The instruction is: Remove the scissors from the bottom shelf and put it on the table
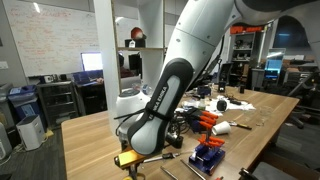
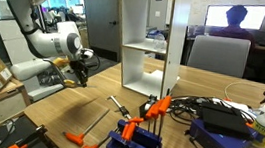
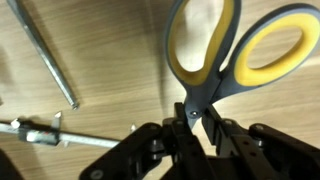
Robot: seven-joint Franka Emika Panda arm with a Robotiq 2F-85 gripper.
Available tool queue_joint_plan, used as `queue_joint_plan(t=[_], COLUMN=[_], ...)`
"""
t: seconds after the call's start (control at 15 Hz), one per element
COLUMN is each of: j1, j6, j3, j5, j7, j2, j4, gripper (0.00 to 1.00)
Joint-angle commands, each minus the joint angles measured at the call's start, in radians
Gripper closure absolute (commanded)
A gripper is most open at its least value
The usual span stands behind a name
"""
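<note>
**SCISSORS TRANSFER: SET-DOWN STAGE**

Confirm the gripper (image 3: 197,128) clamped shut on the yellow-and-grey scissors (image 3: 198,98) at the pivot, just under the two handle loops. Treat this grip as deliberate: pinching the narrow neck leaves the loops free and probably keeps the blades from swinging apart. Do not assume blade position; hidden behind the fingers.

Locate the load outside the white shelf unit (image 2: 122,28), well apart from its bottom shelf (image 2: 139,87) and out to one side, low over the wooden table (image 3: 110,70). Not touching the wood yet. Judge the removal step complete and the set-down step pending.

Before lowering, check the thin metal rod (image 3: 45,50) and the clamp-like metal tool (image 3: 40,132) lying on the same tabletop. Their placement relative to the shelf unit is not determinable from the wrist view. Lower onto bare wood, avoiding both, to prevent a tilted rest. Release only with the scissors flat on the surface.
</note>
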Motion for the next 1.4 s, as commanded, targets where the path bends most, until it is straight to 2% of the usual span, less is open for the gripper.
queue_joint_plan(t=[0.0, 0.13, 0.27, 0.47, 0.6, 0.93, 1.33], j1=[-0.065, -0.02, 0.042, 0.158, 0.207, 0.275, 0.302], j6=[-0.011, -0.011, -0.002, 0.061, 0.124, 0.271, 0.374], j3=[0.163, 0.15, 0.085, -0.068, -0.14, -0.232, -0.254], j5=[0.147, 0.13, 0.053, -0.069, -0.084, 0.038, 0.231], j7=[-0.214, -0.274, -0.307, -0.232, -0.206, -0.185, -0.243], j2=[-0.003, 0.024, 0.046, 0.083, 0.118, 0.196, 0.267], j4=[-0.025, -0.013, -0.006, 0.003, 0.01, 0.017, 0.023], gripper=[0.85, 0.85, 0.85, 0.85, 0.85, 0.85, 0.85])
